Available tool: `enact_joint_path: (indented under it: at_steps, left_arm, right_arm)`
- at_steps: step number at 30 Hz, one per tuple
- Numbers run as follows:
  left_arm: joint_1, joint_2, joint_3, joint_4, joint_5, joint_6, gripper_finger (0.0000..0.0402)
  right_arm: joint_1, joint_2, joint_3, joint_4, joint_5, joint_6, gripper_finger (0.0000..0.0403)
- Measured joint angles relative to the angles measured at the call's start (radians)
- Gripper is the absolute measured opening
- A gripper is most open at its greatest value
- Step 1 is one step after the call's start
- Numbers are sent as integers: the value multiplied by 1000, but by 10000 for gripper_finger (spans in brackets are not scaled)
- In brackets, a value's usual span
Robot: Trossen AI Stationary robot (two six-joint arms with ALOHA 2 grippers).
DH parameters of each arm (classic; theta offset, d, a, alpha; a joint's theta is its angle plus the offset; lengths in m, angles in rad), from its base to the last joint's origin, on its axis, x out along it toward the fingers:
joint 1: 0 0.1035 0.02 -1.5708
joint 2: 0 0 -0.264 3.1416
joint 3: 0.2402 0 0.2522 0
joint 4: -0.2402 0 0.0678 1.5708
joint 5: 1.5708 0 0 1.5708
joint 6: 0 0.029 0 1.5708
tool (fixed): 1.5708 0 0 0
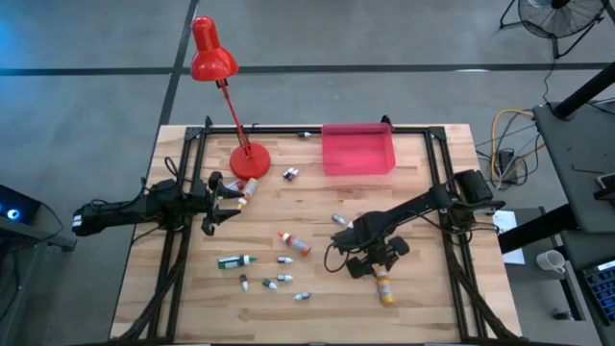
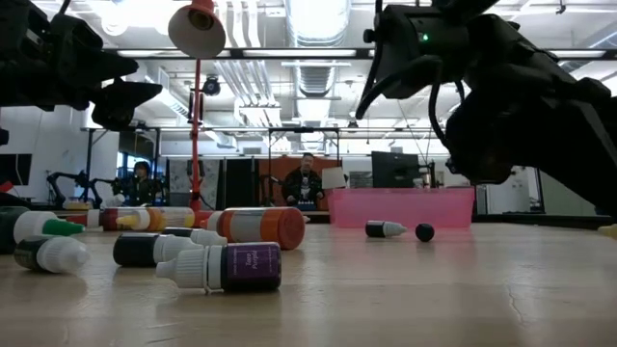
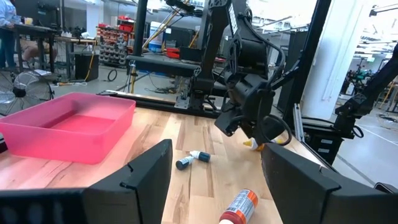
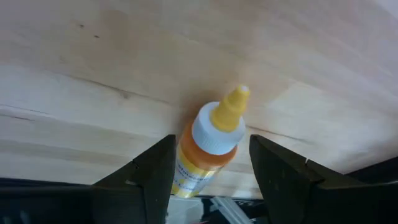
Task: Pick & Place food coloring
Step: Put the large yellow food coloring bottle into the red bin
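1. The right hand hangs low over the near right part of the wooden surface, fingers wide apart. In the right wrist view a yellow-capped bottle lies flat between the 2 fingers, with a clear gap on each side, so nothing is gripped yet.
2. In the high view that same bottle lies just in front of the right hand, pointed cap toward the hand.
3. The step in hand looks like the approach to a pick: the hand is lined up over the bottle but not closed.
4. The next move would call for a short descent and a squeeze across the bottle's body rather than its tapered cap, which could slip out.
5. After that, a carry to the pink tray at the far side seems likely. No bottle can be seen in the tray.
6. The left hand waits near the red lamp's base, fingers wide and empty.
7. Other food coloring lies scattered mid-surface: an orange-red bottle, a dark green one, and several tiny whitish ones.
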Motion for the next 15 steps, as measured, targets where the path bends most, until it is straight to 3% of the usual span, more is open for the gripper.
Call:
enact_joint_path:
  at_steps: [15]
  left_arm:
    - [0, 0, 0, 0, 0, 0, 220]
  right_arm:
    - [37, 0, -60, 120, 9, 97, 183]
